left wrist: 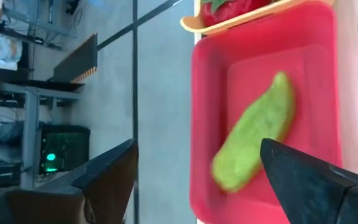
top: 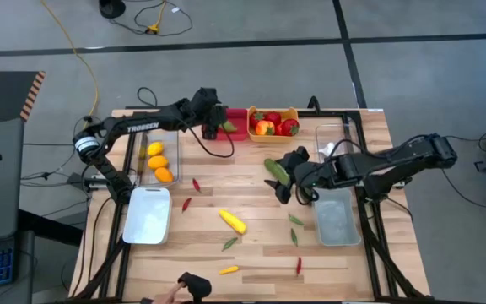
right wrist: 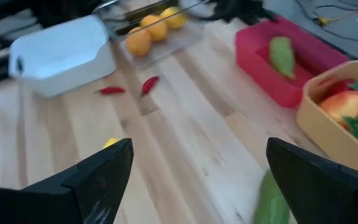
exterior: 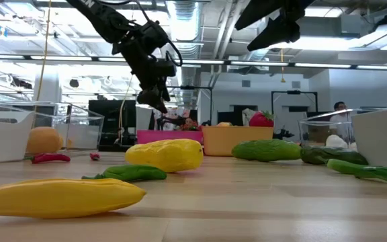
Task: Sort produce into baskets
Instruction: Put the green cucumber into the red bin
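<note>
Partly sorted: a bumpy green cucumber (left wrist: pixel 257 140) lies in the glossy red bin (top: pixel 223 128) at the table's far edge, beneath the left gripper (top: pixel 215 121), whose fingers are apart. Red pieces fill the orange-yellow bin (top: pixel 272 123), oranges the clear tub (top: pixel 159 156). A bumpy yellow piece (top: pixel 233 221), chilies and green pieces lie mid-table. The right gripper (top: pixel 287 177) hangs spread over another cucumber (top: pixel 276 171).
</note>
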### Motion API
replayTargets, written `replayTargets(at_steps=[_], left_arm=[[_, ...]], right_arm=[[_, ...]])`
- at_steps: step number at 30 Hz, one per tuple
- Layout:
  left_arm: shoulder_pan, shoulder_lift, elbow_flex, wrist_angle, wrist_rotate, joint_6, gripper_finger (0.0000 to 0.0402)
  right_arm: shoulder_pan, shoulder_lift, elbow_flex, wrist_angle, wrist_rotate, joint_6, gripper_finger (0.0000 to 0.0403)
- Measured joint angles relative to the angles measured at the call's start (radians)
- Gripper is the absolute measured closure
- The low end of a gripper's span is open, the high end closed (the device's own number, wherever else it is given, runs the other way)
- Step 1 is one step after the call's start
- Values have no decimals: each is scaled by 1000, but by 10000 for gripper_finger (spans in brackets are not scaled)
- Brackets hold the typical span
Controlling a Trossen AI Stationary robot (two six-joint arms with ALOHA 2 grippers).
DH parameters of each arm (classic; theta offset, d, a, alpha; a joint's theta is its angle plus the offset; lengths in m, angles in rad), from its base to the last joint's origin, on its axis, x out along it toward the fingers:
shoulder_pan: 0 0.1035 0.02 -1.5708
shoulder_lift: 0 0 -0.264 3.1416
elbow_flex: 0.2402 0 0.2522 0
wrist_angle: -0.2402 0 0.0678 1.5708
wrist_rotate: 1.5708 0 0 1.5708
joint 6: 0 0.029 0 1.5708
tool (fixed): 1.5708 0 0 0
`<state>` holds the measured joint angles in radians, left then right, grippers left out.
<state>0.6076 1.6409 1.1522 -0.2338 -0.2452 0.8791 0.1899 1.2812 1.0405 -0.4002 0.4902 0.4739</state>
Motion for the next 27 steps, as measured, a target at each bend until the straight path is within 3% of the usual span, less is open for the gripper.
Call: replayTargets(at_steps=[6, 13, 19, 23, 27], left_arm=[[-41, -50, 0, -43, -14, -21, 77], [-53, -219, 0, -194, 44, -190, 77], [-53, -359, 0, -390, 233, -460, 77], [-55, -412, 0, -511, 390, -558, 77], [-83, -423, 0, -584, 429, -604, 77]], right_arm=[[-74, 1, 0, -3, 5, 52, 7], [-142, 66, 0, -23, -66, 52, 7], [-174, 192, 0, -39, -73, 52, 7], [-204, 270, 0, -40, -75, 57, 7], [-237, 320, 0, -57, -95, 102, 7]])
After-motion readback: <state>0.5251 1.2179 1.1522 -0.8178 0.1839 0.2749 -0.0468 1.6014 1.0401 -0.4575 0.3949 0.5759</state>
